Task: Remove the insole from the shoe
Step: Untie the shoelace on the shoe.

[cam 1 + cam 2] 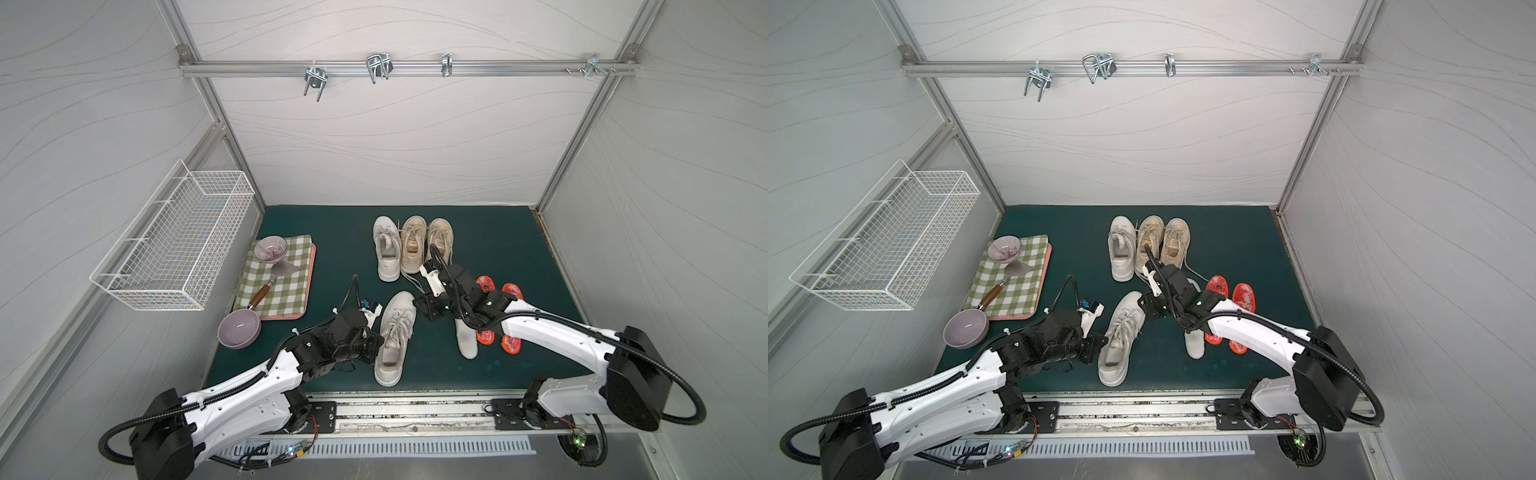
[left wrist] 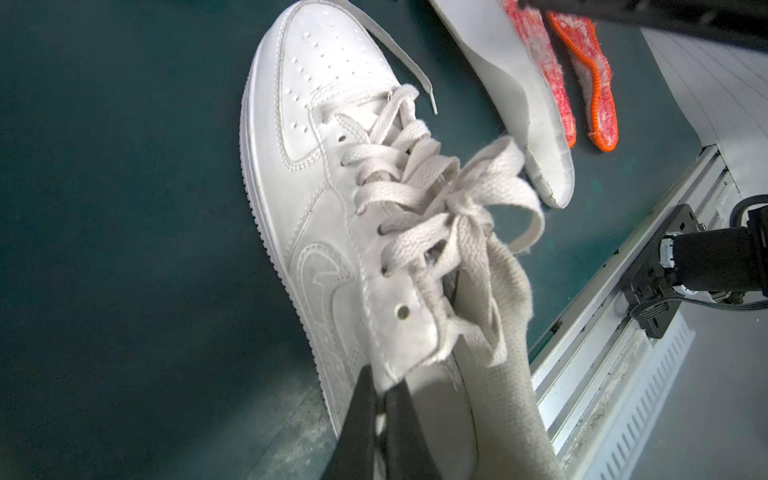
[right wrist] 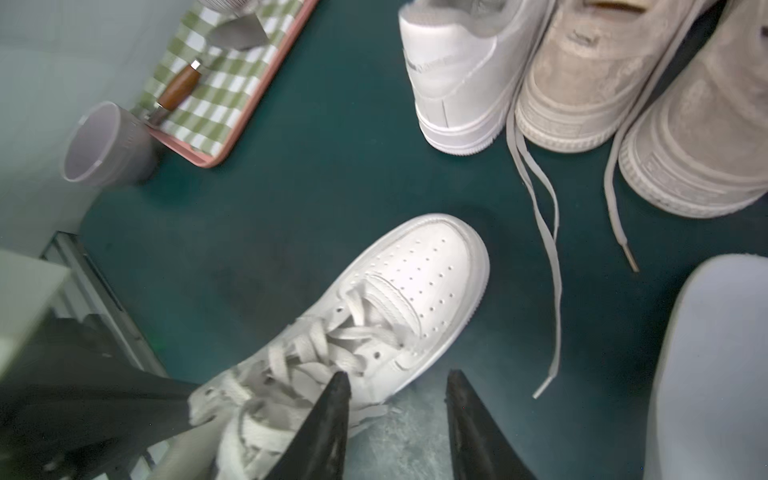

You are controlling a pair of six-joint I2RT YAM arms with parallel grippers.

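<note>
White leather lace-up sneaker [image 1: 394, 338]: left gripper [image 2: 381, 381] pinches its collar (inside hard to see). Flat white insole [image 1: 466, 345] lies beside it, half hidden under the right arm [image 1: 540, 328]; right gripper [image 3: 397, 374] gapes empty near its toe.

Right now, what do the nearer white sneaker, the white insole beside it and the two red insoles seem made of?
The white sneaker is probably leather or imitation: smooth, matte, with punched toe holes and stitched seams. The white insole is likely foam, given its thick moulded edge. The red insoles look like fuzzy felt-like textile with an orange stitched border.
</note>
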